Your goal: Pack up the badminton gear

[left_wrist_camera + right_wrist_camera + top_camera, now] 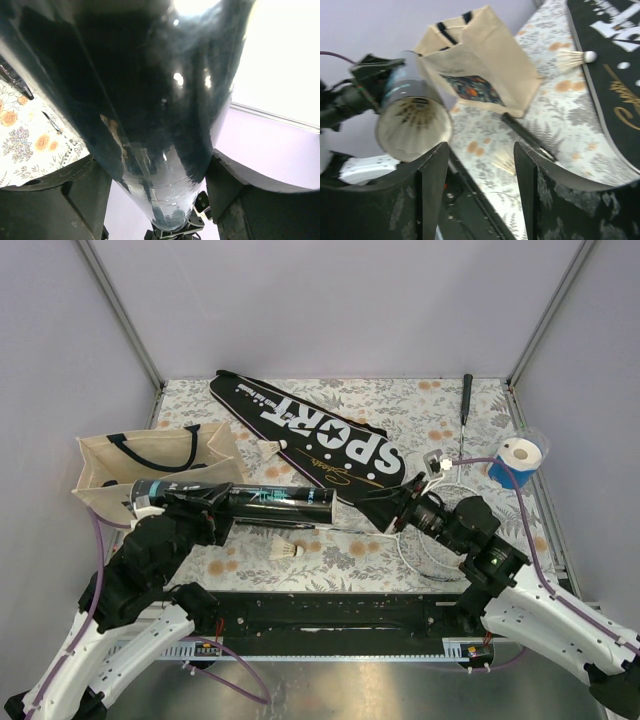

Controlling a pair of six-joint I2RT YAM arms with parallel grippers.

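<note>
Here are two loose shuttlecocks (270,448) (291,552), one tube (272,502).

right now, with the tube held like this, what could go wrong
The left hand grips the black tube roughly level, a shuttlecock at its open mouth: a downward tilt might spill it. The open right hand, if it moves in, could knock the loose shuttlecock on the table.

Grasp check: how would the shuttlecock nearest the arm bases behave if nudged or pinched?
The shuttlecock likely weighs almost nothing: thin white feathers, small cap. Squeezed, they may crush. Lying sideways, its cone would probably roll in an arc.
</note>
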